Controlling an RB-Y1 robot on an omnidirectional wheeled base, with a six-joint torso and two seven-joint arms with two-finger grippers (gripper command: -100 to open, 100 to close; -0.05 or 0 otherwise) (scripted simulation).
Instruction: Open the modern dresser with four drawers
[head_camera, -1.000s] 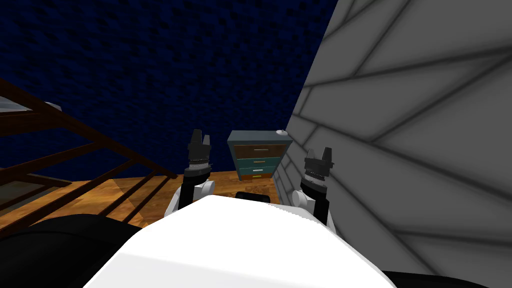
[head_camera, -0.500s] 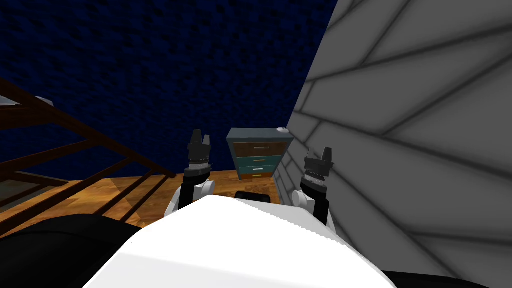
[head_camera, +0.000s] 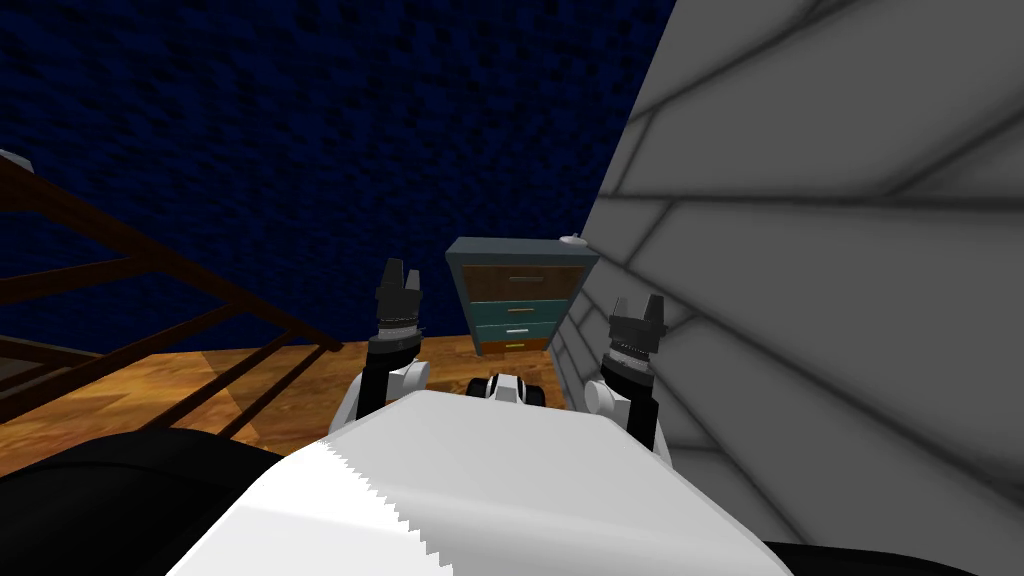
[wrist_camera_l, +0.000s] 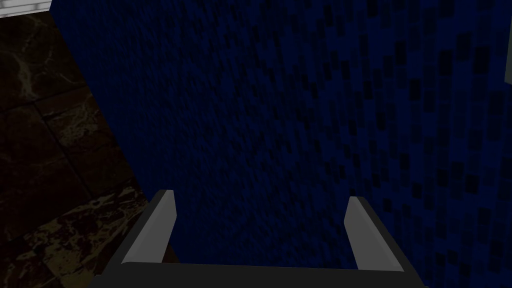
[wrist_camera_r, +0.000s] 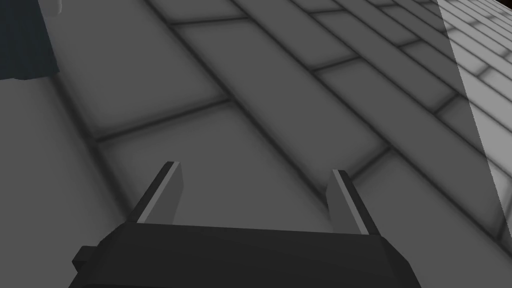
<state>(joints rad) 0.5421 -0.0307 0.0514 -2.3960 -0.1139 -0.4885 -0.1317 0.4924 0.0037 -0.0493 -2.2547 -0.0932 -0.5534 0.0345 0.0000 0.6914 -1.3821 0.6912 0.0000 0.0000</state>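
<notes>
- Four-drawer dresser is seen well ahead, closed.
- Left claw and right claw are held released.
- Approach is judged unfinished; a drawer handle must be reached.

I stand in a room of a house. A four-drawer dresser sits on a wooden floor where a dark blue wall meets a grey block wall. A dark wooden railing stands at my left.
</notes>
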